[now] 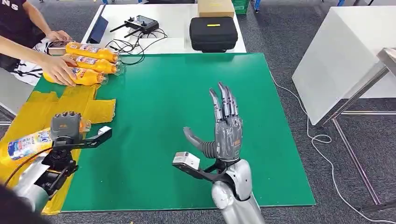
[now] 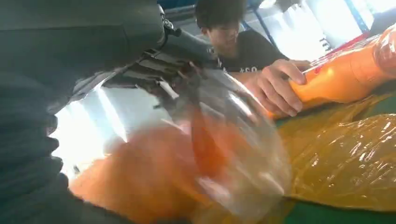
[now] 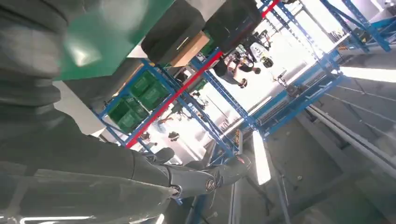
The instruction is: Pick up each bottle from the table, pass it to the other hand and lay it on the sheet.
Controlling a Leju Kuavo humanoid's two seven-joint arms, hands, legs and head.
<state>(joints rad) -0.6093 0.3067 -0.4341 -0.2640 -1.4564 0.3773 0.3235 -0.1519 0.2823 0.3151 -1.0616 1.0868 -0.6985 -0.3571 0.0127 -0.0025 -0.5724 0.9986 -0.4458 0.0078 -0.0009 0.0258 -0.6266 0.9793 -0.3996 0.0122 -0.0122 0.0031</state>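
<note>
At your seven o'clock the left hand (image 1: 65,125) has its fingers wrapped around a bottle (image 1: 29,143) over the yellow sheet (image 1: 98,109). At centre the right hand (image 1: 223,130) stands with fingers spread, holding nothing, above the green bench (image 1: 177,88). At eleven o'clock a person's hand (image 1: 60,71) touches three bottles (image 1: 91,63).

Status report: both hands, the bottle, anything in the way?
Left hand grips orange bottle over yellow sheet. Right hand open, empty. Person's hand on laid bottles.
</note>
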